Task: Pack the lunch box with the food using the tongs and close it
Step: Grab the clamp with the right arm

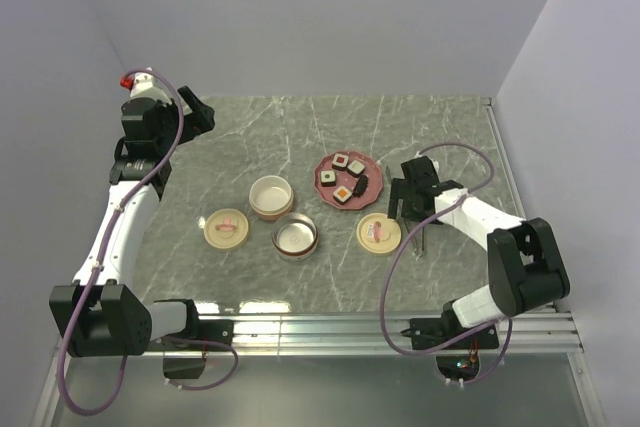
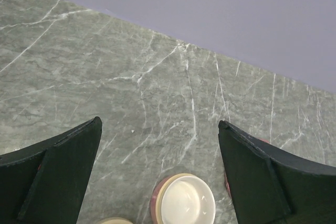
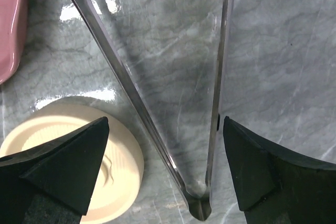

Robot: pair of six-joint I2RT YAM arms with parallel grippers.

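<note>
The tongs point(image 3: 157, 145) lie flat on the marble, their V joint point(image 3: 199, 205) nearest the camera and both arms running away from it. My right gripper point(image 3: 166, 121) is open low over them, one finger outside each arm, touching neither. From above, the tongs point(image 1: 421, 239) show just below this gripper point(image 1: 412, 209). The food point(image 1: 343, 193), several small sushi pieces, sits on the red plate point(image 1: 326, 168). The lunch box stands apart in pieces: a cream bowl point(image 1: 271, 196) and a metal-lined tier point(image 1: 295, 237). My left gripper point(image 1: 200, 112) is raised at the far left, open and empty point(image 2: 160, 124).
Two cream lids lie on the table, one point(image 1: 226, 228) left of the bowls and one point(image 1: 379, 234) right beside the tongs point(image 3: 123, 153). The plate's pink edge point(image 3: 8, 24) shows in the right wrist view. The left wrist sees the cream bowl point(image 2: 186, 200).
</note>
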